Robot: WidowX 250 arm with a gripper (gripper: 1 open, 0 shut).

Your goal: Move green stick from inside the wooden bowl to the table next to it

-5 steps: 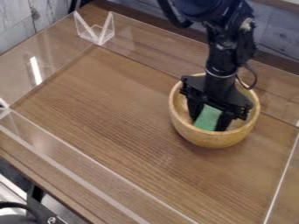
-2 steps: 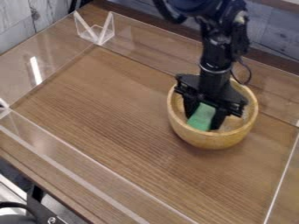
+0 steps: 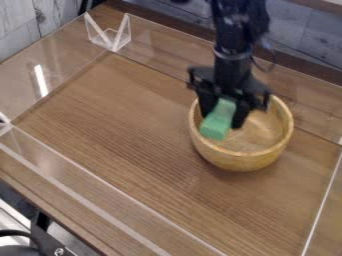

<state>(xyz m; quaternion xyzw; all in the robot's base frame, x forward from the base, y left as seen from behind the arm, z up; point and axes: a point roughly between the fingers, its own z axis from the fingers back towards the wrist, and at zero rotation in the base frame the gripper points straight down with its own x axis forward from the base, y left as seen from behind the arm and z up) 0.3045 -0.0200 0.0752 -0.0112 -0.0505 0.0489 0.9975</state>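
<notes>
The green stick (image 3: 215, 121) hangs between the black fingers of my gripper (image 3: 221, 112), which is shut on it. It sits lifted over the left rim of the wooden bowl (image 3: 254, 148), its lower end just above the bowl's edge. The bowl is round, light tan, and stands at the right of the brown wood-grain table (image 3: 120, 130). My arm comes down from the top of the view, pointing straight down, and hides the upper part of the stick.
Clear acrylic walls (image 3: 40, 80) run along the table's edges, with a folded clear piece (image 3: 110, 33) at the far left corner. Open tabletop stretches to the left and front of the bowl.
My gripper has risen out of the bowl with the green stick and shifted left, from the bowl's middle to above its left rim. The bowl stays put.
</notes>
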